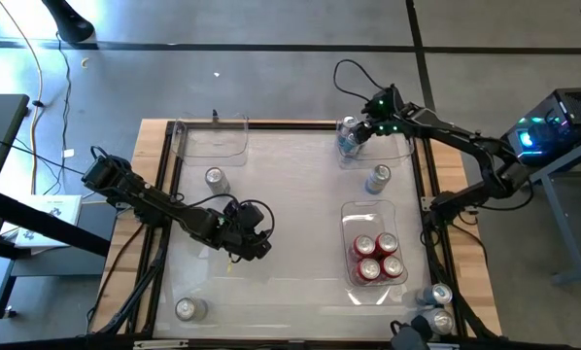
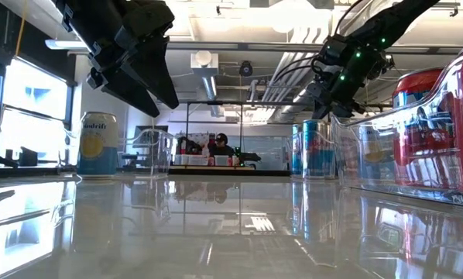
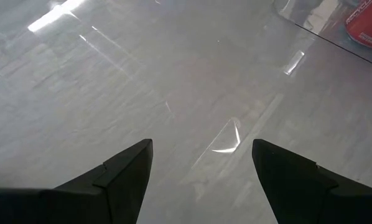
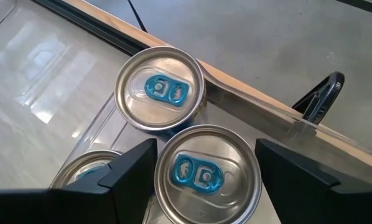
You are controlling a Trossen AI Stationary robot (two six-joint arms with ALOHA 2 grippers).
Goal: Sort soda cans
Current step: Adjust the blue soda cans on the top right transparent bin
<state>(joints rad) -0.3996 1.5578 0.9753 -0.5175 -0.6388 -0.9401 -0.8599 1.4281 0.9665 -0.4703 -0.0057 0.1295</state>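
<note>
I have the right gripper (image 1: 360, 133) over the clear bin (image 1: 404, 152) at the table's far right corner, its jaws spread either side of a blue-tabbed can (image 4: 201, 171) that stands upright among the blue cans (image 1: 347, 136) already there, though I can't tell if it is touching. The left gripper (image 1: 255, 238) hovers over bare table near the middle, jaws spread and empty. Four red cans (image 1: 376, 258) fill the near right bin (image 1: 354, 209); by my count five cans wait loose: one (image 1: 216, 178) toward the far left, one (image 1: 378, 178) between the right bins, one (image 1: 188, 308) at the near left corner and two (image 1: 436, 306) at the near right corner.

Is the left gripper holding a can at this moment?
No: in the left wrist view the left gripper has its fingers spread open with only bare table between them.
</note>
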